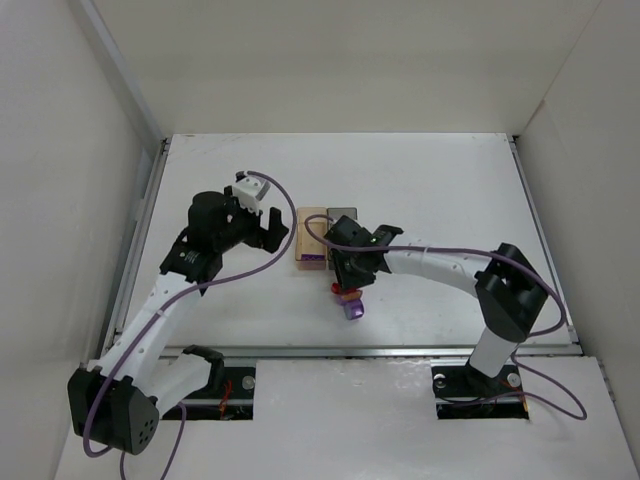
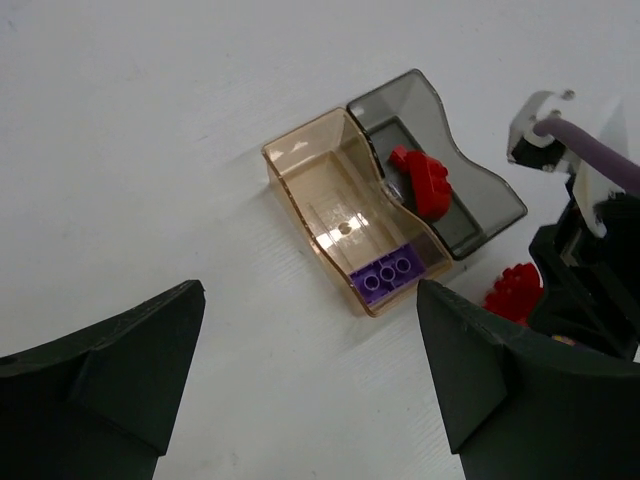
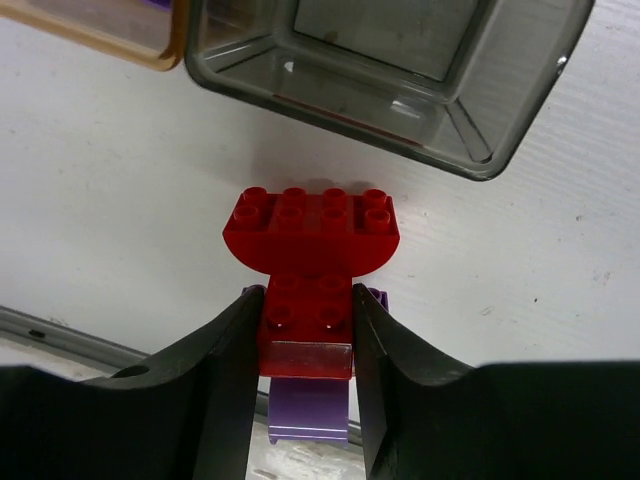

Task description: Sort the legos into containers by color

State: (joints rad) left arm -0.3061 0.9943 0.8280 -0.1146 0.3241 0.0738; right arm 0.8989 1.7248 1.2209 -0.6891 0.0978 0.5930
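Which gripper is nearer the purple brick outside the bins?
Right. The right gripper sits over the purple brick, gripping a red brick; left gripper hovers left of the tan bin.

You have two open-topped bins touching side by side at the centre of the top view: the see-through tan bin (image 1: 312, 240) on the left, the smoky grey bin (image 1: 341, 212) on the right. In the left wrist view a flat purple brick (image 2: 388, 275) lies at the tan bin's lower end, and a red brick (image 2: 425, 180) sits tilted in the grey bin. In the right wrist view, below the grey bin, an arched red brick (image 3: 312, 235) is clamped in the right gripper (image 3: 310, 300), with a second purple brick (image 3: 310, 410) just below it.
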